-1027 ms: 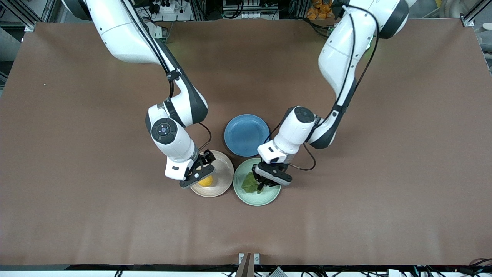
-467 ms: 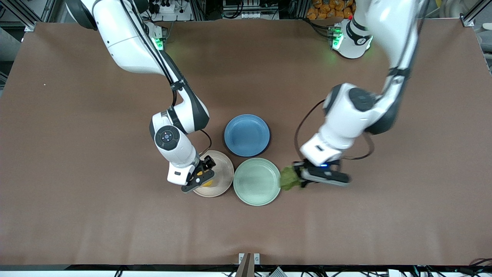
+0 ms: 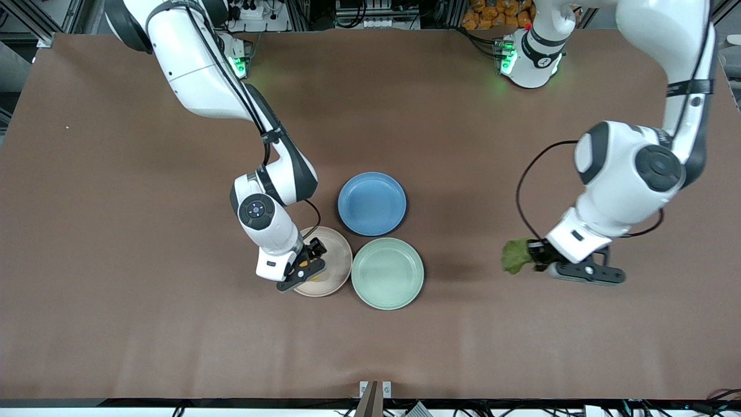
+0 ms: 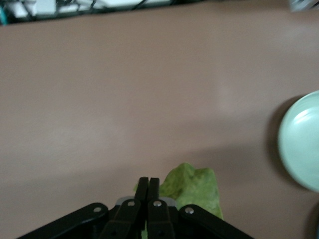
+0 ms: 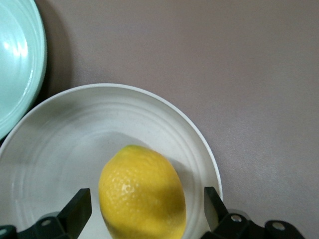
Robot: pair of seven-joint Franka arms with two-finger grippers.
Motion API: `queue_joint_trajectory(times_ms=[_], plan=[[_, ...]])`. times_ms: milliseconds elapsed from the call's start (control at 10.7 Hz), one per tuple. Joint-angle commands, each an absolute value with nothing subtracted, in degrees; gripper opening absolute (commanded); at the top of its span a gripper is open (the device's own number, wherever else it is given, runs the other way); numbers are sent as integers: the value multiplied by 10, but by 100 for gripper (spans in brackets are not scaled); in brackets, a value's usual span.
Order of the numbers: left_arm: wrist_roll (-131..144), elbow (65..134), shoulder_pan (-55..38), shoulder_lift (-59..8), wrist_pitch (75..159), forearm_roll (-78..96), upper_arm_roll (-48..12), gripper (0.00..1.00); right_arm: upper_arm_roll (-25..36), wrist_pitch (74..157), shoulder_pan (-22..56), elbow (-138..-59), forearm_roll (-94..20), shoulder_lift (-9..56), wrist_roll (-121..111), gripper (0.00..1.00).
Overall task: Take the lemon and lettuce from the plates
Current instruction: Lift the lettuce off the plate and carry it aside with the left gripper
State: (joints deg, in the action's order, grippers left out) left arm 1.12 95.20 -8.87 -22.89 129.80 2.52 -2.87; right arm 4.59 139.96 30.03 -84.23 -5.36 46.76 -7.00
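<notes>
Brown table [image 3: 116,231] bears three plates. Right gripper [image 3: 305,268] hides the lemon [image 5: 142,198] in the front view; the right wrist view shows it on the beige plate [image 3: 337,255], between spread fingers. Left gripper [image 3: 535,256], pressed together, pinches the lettuce [image 3: 514,255] over bare table, carried off the now-empty mint plate [image 3: 387,273] since a second ago. Blue plate [image 3: 371,203] unchanged.

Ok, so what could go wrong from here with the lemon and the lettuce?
The right claw is open around the lemon on the beige plate; the smooth fruit could squirt out as it shuts. The left claw pinches only the lettuce's edge over the table, so it may slip free.
</notes>
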Motion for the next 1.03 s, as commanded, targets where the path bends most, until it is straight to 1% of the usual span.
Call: queue_joint_trajectory(times_ms=[0, 187, 374, 560, 654, 747, 841, 934], plan=[[-74, 969, -30, -256, 1280, 31, -33, 0, 44, 1411, 301, -824, -55, 489, -74, 100], [-88, 962, -16, -298, 1285, 22, -31, 0, 44, 1418, 302, -823, -54, 496, -72, 100], [-82, 955, -18, -323, 1300, 17, -30, 0, 44, 1428, 302, -823, -55, 499, -72, 100], [-80, 922, -18, -367, 1308, 0, -30, 0, 44, 1435, 303, -823, -55, 504, -72, 100], [-80, 913, -18, -381, 1323, -9, -30, 9, 44, 1439, 303, -823, -55, 507, -72, 100], [-80, 913, -18, -381, 1328, -17, -30, 44, 44, 1441, 303, -823, -55, 507, -72, 100], [-81, 912, -12, -374, 1328, -17, -30, 99, 44, 1444, 303, -823, -55, 508, -72, 100], [-76, 911, -7, -361, 1328, -13, -30, 100, 44, 1445, 303, -823, -55, 511, -72, 100]])
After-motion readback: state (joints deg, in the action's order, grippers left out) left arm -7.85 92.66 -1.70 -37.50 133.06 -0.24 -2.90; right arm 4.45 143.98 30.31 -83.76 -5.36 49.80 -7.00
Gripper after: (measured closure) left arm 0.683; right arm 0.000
